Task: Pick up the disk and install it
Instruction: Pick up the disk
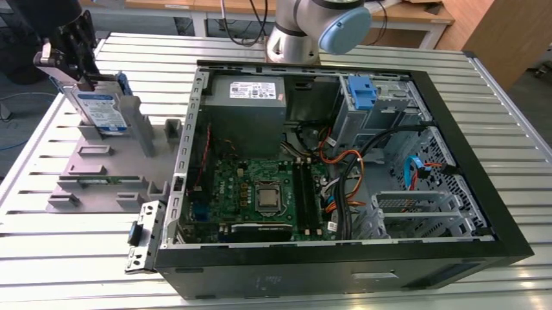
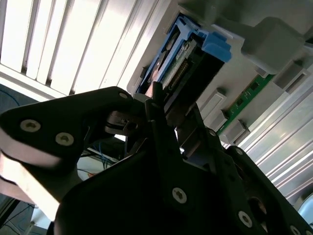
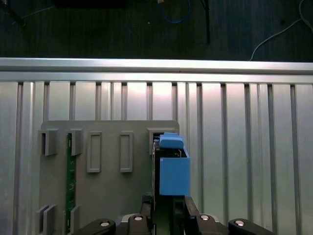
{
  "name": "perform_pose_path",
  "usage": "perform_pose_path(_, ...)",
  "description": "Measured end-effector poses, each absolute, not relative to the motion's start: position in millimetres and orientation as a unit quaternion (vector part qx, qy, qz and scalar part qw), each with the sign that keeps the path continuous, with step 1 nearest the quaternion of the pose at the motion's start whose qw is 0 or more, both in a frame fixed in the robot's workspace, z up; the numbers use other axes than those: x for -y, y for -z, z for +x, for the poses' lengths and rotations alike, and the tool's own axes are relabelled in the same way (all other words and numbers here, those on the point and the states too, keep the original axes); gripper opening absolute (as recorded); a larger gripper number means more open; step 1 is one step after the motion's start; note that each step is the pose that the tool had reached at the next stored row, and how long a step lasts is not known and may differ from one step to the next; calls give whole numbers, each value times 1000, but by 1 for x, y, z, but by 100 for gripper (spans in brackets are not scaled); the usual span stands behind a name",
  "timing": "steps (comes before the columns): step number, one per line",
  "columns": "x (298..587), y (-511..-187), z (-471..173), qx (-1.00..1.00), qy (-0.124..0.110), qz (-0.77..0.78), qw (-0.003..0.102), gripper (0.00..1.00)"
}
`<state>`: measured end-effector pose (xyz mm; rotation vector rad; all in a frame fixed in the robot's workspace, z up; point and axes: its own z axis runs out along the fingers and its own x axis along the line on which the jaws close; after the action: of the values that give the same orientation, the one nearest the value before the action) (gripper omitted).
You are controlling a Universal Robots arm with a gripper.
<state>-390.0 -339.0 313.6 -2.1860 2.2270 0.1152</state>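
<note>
One gripper (image 1: pixel 84 81) on the arm, over the exterior view's left part of the slatted metal table (image 1: pixel 52 271). Its fingers are drawn in to a narrow gap on the upper edge of the disk (image 1: pixel 102 110), one on each face, and appear clamped on it.

The disk stands upright on edge in a slot of the grey holder fixture (image 1: pixel 103 165), label facing the camera, blue carrier around its rim. In the second wrist view the disk (image 2: pixel 177 68) shows its connector edge between the fingertips (image 2: pixel 156 95). In the first wrist view the carrier's blue end (image 3: pixel 173 171) sits at one end of the fixture. A green circuit strip (image 3: pixel 71 181) lies in another slot, well apart.

The open computer case (image 1: pixel 496 223) lies flat just beside the fixture, with the motherboard (image 1: pixel 258 190), the grey power supply (image 1: pixel 245 93) and a bare blue bracket (image 1: pixel 362 93) inside.
</note>
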Motion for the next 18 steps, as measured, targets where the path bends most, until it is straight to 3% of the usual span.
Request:
perform_pose_path(3, 339, -314, -390, -713, -37, -700, 9, 42)
perform_pose_path(4, 339, -314, -390, -713, -37, -700, 9, 49)
perform_pose_path(18, 339, -303, -391, -709, -40, -704, 17, 49)
